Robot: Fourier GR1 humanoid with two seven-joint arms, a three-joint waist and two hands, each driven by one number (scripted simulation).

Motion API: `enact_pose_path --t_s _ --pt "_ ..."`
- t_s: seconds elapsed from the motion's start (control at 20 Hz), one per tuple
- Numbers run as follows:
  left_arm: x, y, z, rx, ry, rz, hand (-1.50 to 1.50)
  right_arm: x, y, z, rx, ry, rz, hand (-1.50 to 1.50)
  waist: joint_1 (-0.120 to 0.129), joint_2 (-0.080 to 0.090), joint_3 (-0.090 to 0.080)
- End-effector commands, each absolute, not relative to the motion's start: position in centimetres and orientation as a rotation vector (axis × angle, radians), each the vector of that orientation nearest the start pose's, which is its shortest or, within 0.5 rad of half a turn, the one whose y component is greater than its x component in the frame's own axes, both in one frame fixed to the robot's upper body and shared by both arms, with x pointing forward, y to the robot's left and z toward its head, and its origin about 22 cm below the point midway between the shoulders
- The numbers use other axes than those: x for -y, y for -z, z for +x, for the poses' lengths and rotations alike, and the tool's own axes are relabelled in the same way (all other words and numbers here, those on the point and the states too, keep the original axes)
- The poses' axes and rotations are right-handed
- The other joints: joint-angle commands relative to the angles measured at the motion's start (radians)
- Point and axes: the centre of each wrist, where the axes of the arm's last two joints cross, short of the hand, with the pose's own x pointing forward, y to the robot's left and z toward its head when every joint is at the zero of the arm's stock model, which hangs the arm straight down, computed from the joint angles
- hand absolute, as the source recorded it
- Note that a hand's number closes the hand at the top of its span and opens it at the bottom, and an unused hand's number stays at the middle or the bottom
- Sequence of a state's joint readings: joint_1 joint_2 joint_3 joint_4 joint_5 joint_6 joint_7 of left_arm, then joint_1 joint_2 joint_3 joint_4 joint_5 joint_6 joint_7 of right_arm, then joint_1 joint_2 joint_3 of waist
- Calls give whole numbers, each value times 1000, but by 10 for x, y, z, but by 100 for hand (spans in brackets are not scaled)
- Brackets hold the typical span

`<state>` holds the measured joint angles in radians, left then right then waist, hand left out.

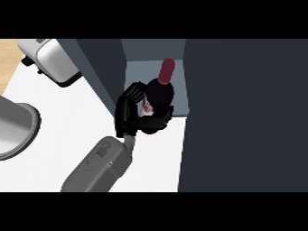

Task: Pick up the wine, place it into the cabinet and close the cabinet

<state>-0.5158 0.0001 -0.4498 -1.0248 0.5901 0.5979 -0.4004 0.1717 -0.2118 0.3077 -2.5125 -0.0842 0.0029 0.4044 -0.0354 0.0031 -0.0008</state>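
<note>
Placing step: one hand (137,113), side unclear, has fingers curled round the wine bottle (161,88), holding it upright at the open cabinet (153,58) mouth. Next: push deeper, set down, release, swing the door (249,117) shut.

Silver toaster (49,58) at counter's (56,135) back edge, grey pot (3,131) — left side

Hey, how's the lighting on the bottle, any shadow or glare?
Head view: the wine bottle sits in the cabinet's shaded opening, dark, no glare; the hand curled round it is black and blends in; the white counter is evenly lit.
</note>
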Motion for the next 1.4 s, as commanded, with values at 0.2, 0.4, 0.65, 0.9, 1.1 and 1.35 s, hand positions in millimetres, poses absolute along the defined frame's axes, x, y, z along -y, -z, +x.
enact_pose_path --t_s 0.2,0.4,0.65,0.9,1.1,1.35 --pt "-77 16 328 1628 -284 -122 150 212 -207 88 1937 -305 348 -150 -6 1 -1" --pt "-83 22 339 1600 -309 -138 150 216 -196 88 1899 -302 338 -150 -5 1 1" --pt "-77 5 358 1584 -299 -135 150 208 -200 91 1917 -284 335 -150 2 0 -1" --pt "-83 6 370 1583 -323 -96 150 222 -196 84 1922 -294 352 -150 -12 1 1" --pt "-84 0 383 1598 -340 -81 150 213 -186 91 1921 -294 345 -150 -13 2 1" --pt "-74 -40 411 1613 -328 -58 150 217 -198 93 1928 -298 329 -150 -10 5 1"
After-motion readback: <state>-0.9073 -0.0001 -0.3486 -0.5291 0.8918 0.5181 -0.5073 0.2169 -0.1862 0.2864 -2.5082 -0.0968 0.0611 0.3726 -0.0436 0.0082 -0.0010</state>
